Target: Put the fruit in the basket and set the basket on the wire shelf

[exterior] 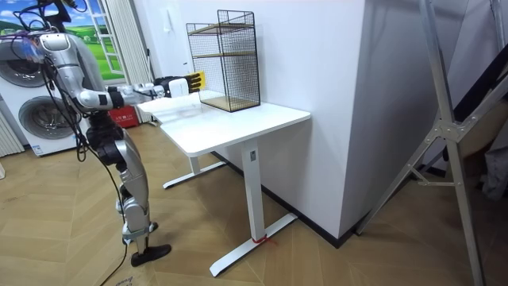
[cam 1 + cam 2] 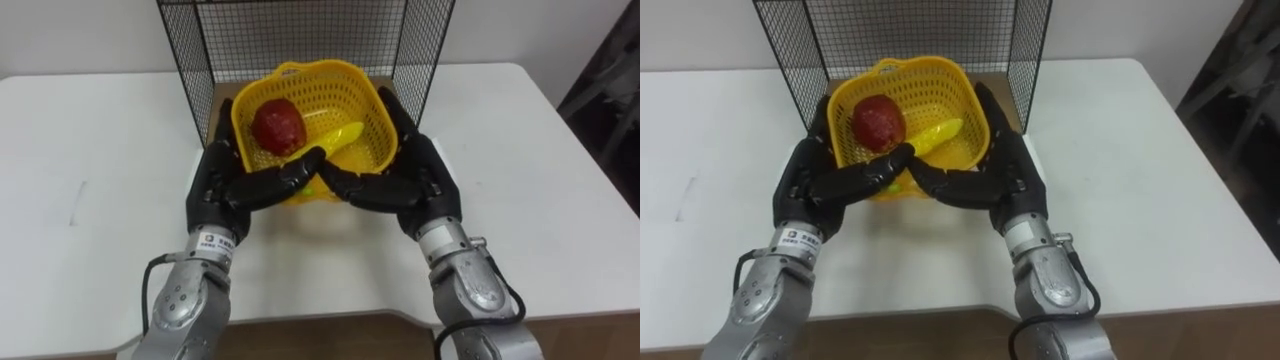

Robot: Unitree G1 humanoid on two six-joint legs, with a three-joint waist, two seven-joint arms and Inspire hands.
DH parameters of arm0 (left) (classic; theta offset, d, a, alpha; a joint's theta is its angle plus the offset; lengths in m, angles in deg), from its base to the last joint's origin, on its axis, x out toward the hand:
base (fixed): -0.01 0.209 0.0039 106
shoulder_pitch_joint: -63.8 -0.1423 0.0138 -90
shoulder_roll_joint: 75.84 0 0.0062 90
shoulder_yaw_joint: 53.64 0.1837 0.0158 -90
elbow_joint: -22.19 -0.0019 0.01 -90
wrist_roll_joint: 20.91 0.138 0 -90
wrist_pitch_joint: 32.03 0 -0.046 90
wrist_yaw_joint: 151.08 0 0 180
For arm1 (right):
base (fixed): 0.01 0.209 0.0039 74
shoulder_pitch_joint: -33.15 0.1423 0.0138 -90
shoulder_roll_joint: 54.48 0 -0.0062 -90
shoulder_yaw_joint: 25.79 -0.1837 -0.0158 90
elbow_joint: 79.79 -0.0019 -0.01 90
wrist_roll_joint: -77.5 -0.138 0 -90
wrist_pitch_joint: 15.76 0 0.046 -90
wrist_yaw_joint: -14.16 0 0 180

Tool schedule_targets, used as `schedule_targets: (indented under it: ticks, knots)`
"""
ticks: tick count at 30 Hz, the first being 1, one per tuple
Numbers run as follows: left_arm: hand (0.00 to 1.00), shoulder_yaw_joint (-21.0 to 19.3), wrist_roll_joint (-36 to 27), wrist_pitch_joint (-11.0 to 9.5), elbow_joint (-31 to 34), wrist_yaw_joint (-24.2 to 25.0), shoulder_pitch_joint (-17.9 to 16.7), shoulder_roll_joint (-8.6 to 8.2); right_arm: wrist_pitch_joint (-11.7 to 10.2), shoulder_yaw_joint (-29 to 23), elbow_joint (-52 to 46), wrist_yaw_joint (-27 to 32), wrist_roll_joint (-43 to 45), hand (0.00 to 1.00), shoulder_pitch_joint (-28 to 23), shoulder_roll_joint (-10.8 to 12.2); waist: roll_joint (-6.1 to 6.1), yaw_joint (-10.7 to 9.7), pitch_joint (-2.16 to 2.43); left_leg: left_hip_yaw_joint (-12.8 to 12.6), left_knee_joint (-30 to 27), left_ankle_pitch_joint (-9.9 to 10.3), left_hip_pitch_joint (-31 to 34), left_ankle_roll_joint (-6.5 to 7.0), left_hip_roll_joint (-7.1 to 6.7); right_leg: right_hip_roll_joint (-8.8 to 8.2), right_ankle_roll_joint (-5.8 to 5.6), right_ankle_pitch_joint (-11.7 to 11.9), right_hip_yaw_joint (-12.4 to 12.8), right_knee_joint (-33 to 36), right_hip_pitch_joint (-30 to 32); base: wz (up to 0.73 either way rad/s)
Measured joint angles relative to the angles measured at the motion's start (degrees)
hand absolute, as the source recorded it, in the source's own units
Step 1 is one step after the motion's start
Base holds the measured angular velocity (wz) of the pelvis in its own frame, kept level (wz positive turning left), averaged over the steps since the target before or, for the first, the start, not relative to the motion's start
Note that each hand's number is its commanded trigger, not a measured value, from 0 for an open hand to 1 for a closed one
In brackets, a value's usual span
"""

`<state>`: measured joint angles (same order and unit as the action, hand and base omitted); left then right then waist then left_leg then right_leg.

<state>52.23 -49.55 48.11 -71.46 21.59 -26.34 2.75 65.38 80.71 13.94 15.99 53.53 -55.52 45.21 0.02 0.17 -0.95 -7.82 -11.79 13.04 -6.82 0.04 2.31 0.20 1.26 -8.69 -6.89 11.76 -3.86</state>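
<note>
- At the far edge of the white table (image 2: 90,150), the yellow basket (image 2: 372,120) is held up in front of the wire shelf (image 2: 300,30)
- Inside it lie a red fruit (image 2: 277,126) and a yellow fruit (image 2: 340,137), touching
- left hand (image 2: 215,175) and right hand (image 2: 420,170) press the basket's sides with straight fingers; thumbs meet along its near wall

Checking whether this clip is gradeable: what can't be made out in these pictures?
Basket underside, eye views: hidden by left hand and right hand.
Wire shelf top, eye views: cut off by the upper edge.
Yellow fruit near end: behind the left hand.
Room view: basket's contents too small to tell.
</note>
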Motion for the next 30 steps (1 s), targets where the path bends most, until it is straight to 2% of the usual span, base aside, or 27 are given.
schedule_targets:
  ticks: [3,5,12,15,17,19,20,22,23,24,25,26,27,28,29,30]
  knots:
    - [0.0,0.0,0.0,-0.1,0.9,0.0,0.0,-0.5,0.0,-0.3,-0.3,0.0,0.0,0.0,0.0,0.1,0.08,0.1,0.4,-0.1,0.0,0.0,-0.1,0.0,-0.01,0.05,0.0,0.0,0.2,0.0,0.0,0.0]
    - [0.0,0.0,0.0,-0.1,1.0,0.0,0.0,-0.82,0.0,-0.5,-0.3,0.1,-0.1,0.0,0.0,0.2,0.16,0.2,0.46,-0.2,0.0,0.0,-0.3,0.0,-0.01,0.05,0.0,0.0,0.3,0.0,0.0,-0.03]
    - [0.0,-0.3,0.0,-0.1,1.0,0.1,0.0,-1.07,0.0,-0.5,-0.3,0.6,-0.2,0.0,0.0,0.3,-0.01,0.6,0.33,-0.2,-1.8,0.2,-0.2,-0.02,0.13,-0.08,0.05,-0.3,0.5,0.9,0.3,-0.04]
    - [0.0,-0.6,0.0,-0.3,1.0,0.1,0.0,-1.37,-0.1,-0.3,-0.7,0.7,-0.2,0.0,-0.1,0.4,-0.19,1.2,0.07,-0.2,-4.7,1.8,1.0,-0.29,0.76,0.12,0.4,-1.8,0.4,3.7,1.1,-0.02]
    - [0.0,-0.6,0.1,-0.5,1.0,0.1,0.1,-1.33,-0.1,-0.3,-0.8,0.7,-0.2,0.0,0.0,0.4,-0.34,1.6,0.04,-0.1,-8.3,3.7,2.1,-0.65,1.53,0.46,0.86,-3.4,0.4,6.4,2.5,-0.02]
    - [0.0,-0.6,0.1,-1.3,1.0,0.1,0.1,-1.2,-0.4,-0.2,-0.7,0.3,-0.7,0.0,-0.1,0.5,-0.59,1.9,-0.14,-0.1,-17.3,6.4,5.6,-1.62,2.97,0.85,1.85,-7.4,-0.1,12.2,4.6,0.04]
    - [0.0,-0.6,0.1,-1.3,1.0,0.1,0.1,-1.11,-0.4,-0.2,-0.7,0.2,-0.8,0.0,-0.1,0.6,-0.87,2.0,-0.34,0.0,-20.3,6.5,6.7,-1.69,3.24,0.86,2.0,-8.2,0.0,13.4,4.7,0.0]
    - [0.0,-0.6,0.0,-1.6,1.0,0.0,-0.2,-1.0,-0.4,-0.1,-0.6,-0.7,-1.1,0.0,-0.2,0.1,-0.12,2.6,-0.68,1.0,-32.5,5.6,11.4,-1.77,5.54,1.98,2.62,-10.0,0.7,15.9,4.6,-0.15]
    - [0.0,-0.7,0.0,-1.7,1.0,0.0,-0.2,-0.9,-0.4,0.0,-0.6,-0.8,-1.0,0.0,-0.2,0.1,-0.05,2.8,-0.73,1.6,-34.7,4.9,12.3,-1.86,5.87,2.16,2.97,-10.2,0.8,16.5,4.6,-0.25]
    - [0.0,-0.9,0.0,-1.8,1.0,0.0,-0.2,-0.89,-0.4,0.0,-0.6,-1.2,-0.9,0.0,-0.2,0.2,-0.02,2.8,-0.76,2.4,-37.9,3.2,13.8,-2.2,6.23,2.6,3.75,-10.2,1.2,17.2,4.4,-0.2]
    - [0.0,-1.2,0.0,-1.8,0.7,0.1,-0.3,-0.88,-0.4,0.3,-0.3,-1.3,-0.8,0.0,-0.2,0.3,-0.51,3.2,-0.79,2.9,-39.2,1.6,14.8,-2.11,5.91,2.8,4.11,-10.2,2.5,17.3,3.5,-0.11]
    - [0.0,-1.2,0.0,-1.8,0.7,0.1,-0.3,-0.74,-0.4,0.3,-0.3,-1.4,-0.8,0.0,-0.2,0.2,-0.9,3.1,-0.71,3.3,-38.4,2.1,15.1,-2.22,5.32,2.64,4.27,-10.3,2.7,17.3,3.4,0.0]
    - [0.0,-1.3,0.0,-1.8,0.7,0.2,-0.2,-0.82,-0.5,-0.1,-0.3,-1.4,-0.8,0.0,0.0,0.0,-1.12,3.3,-0.71,3.4,-34.5,3.3,16.3,-2.01,4.26,2.38,4.41,-10.1,2.7,16.8,3.6,-0.04]
    - [0.0,-1.2,0.1,-1.9,0.7,0.2,-0.2,-0.83,-0.5,-0.3,-0.3,-1.4,-0.8,0.0,0.2,0.0,-1.03,3.3,-0.6,3.4,-30.0,3.3,18.4,-2.04,3.37,2.14,4.42,-10.1,2.9,16.6,4.0,-0.1]
    - [0.0,-1.2,0.1,-1.9,0.7,0.2,-0.2,-0.79,-0.5,-0.2,-0.3,-1.4,-0.7,0.0,0.2,0.0,-0.99,3.3,-0.56,3.3,-27.3,3.1,19.3,-2.12,2.7,1.96,4.4,-10.1,2.9,16.5,4.0,-0.16]
    - [0.0,-1.2,0.1,-1.9,0.7,0.2,-0.2,-0.71,-0.5,-0.1,-0.3,-1.5,-0.7,0.0,0.2,-0.2,-0.8,3.3,-0.4,3.3,-21.2,1.4,20.5,-2.46,1.89,1.81,4.36,-10.1,2.9,16.3,3.7,-0.25]
